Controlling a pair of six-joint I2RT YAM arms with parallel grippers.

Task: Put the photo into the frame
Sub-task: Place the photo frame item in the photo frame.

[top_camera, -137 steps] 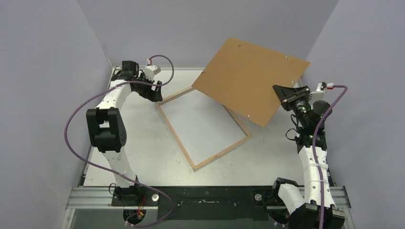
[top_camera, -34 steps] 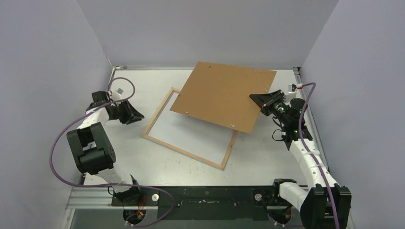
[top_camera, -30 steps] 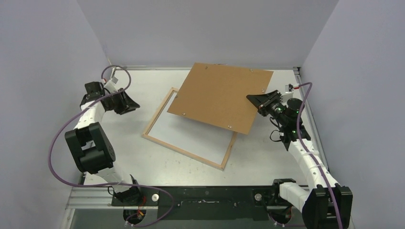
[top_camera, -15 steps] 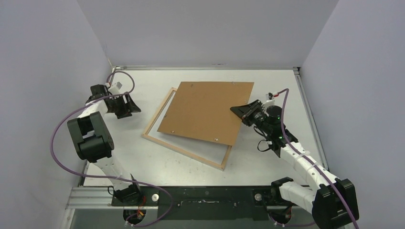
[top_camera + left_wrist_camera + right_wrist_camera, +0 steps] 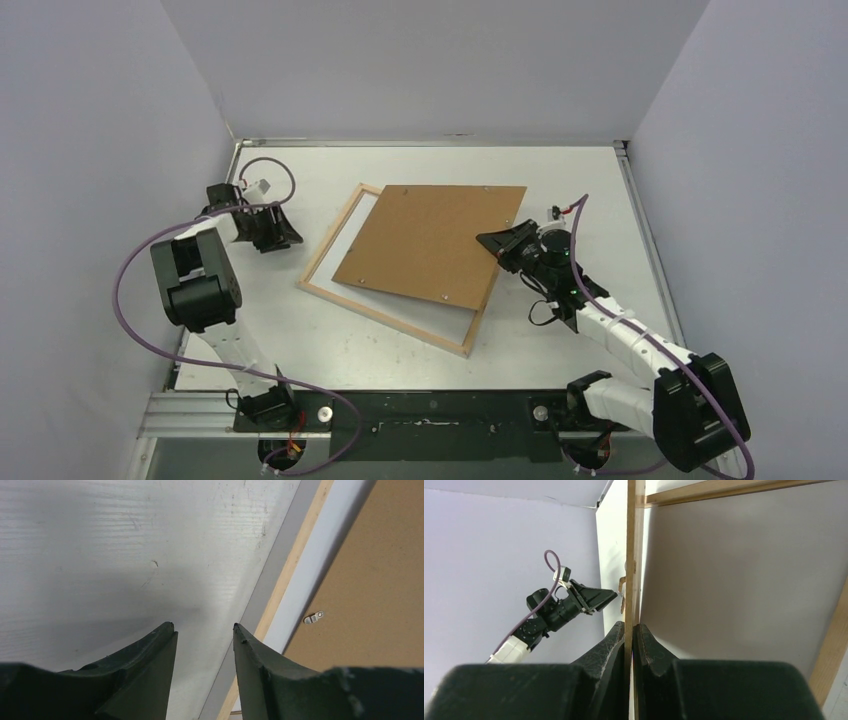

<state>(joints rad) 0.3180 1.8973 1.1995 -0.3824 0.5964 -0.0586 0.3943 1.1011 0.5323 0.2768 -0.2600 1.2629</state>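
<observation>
The pale wood frame [image 5: 385, 320] lies flat on the table. In it lies the photo [image 5: 345, 240], white back up. My right gripper [image 5: 492, 242] is shut on the right edge of the brown backing board [image 5: 430, 245], which slants low over most of the frame. In the right wrist view the board [image 5: 630, 555] runs edge-on between the pinched jaws [image 5: 630, 627], above the photo [image 5: 744, 580] and frame bars [image 5: 724, 492]. My left gripper [image 5: 285, 235] hovers left of the frame, open and empty. Its wrist view shows its fingertips [image 5: 203, 626] over bare table beside the frame bar [image 5: 285, 580].
A small metal turn clip [image 5: 314, 617] sits on the backing board's face near its left edge. Grey walls close in the table on the left, back and right. My left gripper [image 5: 611, 596] shows beyond the board in the right wrist view.
My right gripper has carried the backing board down and left, from tilted high over the frame's right side to lying low over it. The left gripper has shifted slightly nearer the frame.
</observation>
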